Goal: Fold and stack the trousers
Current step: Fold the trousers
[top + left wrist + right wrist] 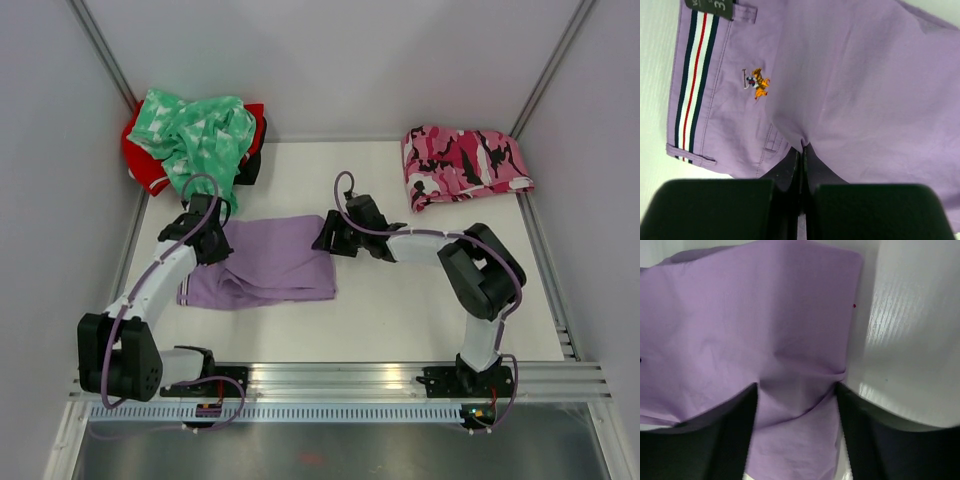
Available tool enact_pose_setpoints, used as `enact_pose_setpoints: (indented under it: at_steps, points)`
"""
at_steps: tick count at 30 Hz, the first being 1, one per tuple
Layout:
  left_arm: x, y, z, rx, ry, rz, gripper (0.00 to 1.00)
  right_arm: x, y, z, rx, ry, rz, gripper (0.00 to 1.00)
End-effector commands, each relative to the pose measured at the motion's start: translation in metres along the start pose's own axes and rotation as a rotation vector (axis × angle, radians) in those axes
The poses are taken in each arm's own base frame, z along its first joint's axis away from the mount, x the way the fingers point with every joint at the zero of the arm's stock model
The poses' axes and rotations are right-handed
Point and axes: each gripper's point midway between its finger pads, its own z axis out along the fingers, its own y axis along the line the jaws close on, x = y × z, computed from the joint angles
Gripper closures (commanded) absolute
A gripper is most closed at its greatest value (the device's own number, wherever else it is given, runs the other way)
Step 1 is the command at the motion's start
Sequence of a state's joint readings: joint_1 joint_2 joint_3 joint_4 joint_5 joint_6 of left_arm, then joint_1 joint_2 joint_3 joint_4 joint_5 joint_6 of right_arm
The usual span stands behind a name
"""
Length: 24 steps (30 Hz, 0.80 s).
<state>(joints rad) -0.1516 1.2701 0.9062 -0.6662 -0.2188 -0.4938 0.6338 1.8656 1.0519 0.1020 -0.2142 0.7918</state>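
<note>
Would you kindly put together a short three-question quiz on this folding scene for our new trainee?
1. True or false: the left gripper is shut on a pinch of the purple trousers.
2. Which piece of clothing lies alone at the far right corner of the table? A. the red one. B. the pink camouflage garment. C. the green one.
3. Fill in the missing word: the right gripper has its jaws ____, with purple cloth between them.

Key: 1 true; 2 B; 3 open.
</note>
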Motion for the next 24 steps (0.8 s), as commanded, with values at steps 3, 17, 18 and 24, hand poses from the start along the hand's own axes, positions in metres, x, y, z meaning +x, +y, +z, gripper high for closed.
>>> enact_pose_setpoints:
  at_steps: [3, 17, 18, 24]
  points:
    - [-0.003, 0.01, 0.0, -0.043, -0.012, 0.036, 0.98, 0.004, 0.006, 0.02, -0.042, 0.006, 0.038, 0.58]
    - [0.037, -0.096, -0.026, 0.278, 0.009, 0.078, 0.98, -0.044, -0.105, -0.081, 0.212, -0.168, 0.108, 1.0]
    - [0.034, -0.111, -0.032, 0.304, -0.006, 0.081, 0.98, -0.048, -0.128, -0.098, 0.275, -0.164, 0.109, 1.0]
    - [0.032, -0.143, -0.04, 0.307, -0.036, 0.074, 0.98, -0.073, -0.143, -0.159, 0.393, -0.188, 0.01, 1.0]
